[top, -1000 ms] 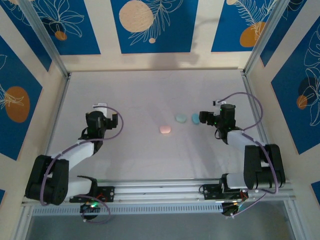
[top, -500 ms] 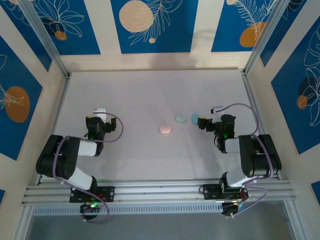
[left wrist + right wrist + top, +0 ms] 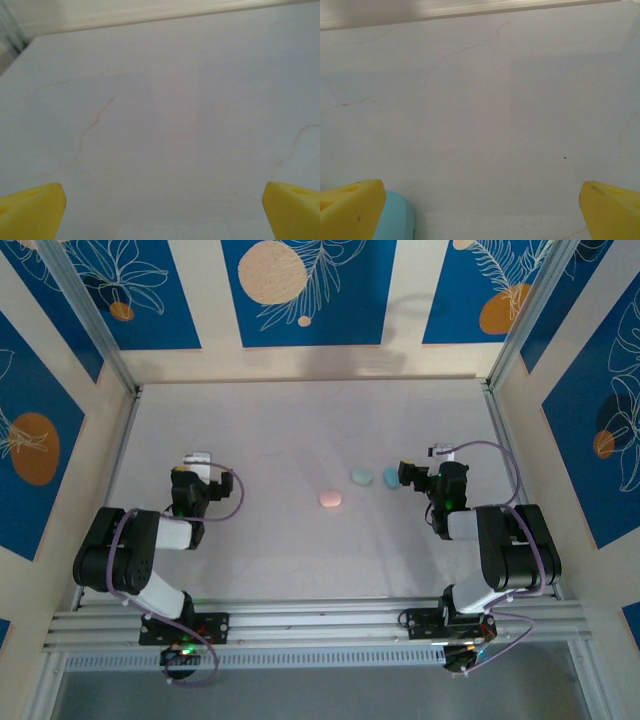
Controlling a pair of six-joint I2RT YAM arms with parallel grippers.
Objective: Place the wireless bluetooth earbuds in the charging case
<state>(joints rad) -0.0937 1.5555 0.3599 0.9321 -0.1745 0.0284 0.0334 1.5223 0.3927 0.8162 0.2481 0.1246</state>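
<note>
Three shut: pink case, mint case, blue case; left end effector, right end effector spread

You are looking into a robotics lab cell: blue printed panels are walling a white table at 9, 12 and 3 o'clock, with robot arms sitting on an aluminium rail at 6.

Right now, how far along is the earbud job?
Done: unclear; the rounded pink plastic case, mint plastic case and light blue plastic case lie on the table, seemingly shut, contents hidden. In hand: nothing; left end effector and right end effector stand open, empty. Left: confirming buds are inside.
</note>
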